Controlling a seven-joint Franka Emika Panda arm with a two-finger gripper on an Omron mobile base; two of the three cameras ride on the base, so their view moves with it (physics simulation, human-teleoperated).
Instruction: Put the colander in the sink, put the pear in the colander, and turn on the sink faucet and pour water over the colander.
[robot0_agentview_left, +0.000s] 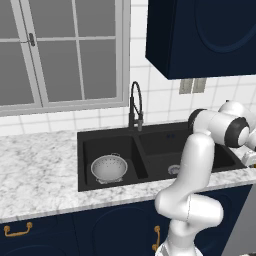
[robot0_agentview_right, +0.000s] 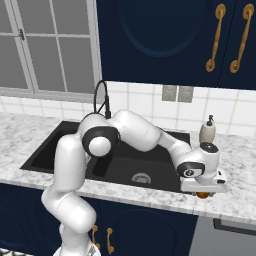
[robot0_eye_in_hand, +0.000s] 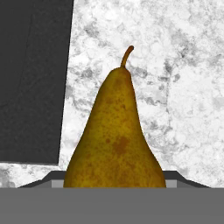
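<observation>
I have the gripper (robot0_agentview_right: 202, 192) low over the bench (robot0_agentview_right: 240, 195), right of the sink (robot0_agentview_right: 125, 170). Pear (robot0_eye_in_hand: 116, 140) lies dead ahead between the jaws, neck pointing away. Can't tell whether they grip it. Colander (robot0_agentview_left: 109, 168) sits far left, in the sink.

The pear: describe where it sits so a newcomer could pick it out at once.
Start at the black rectangular double-basin sink set in the white marbled counter. On the counter just past the sink's right edge, under the white arm's gripper, lies the small orange-yellow pear, its narrow neck ending in a curved brown stem. Its brown-speckled golden skin sets it apart from the upright beige soap dispenser behind.
</observation>
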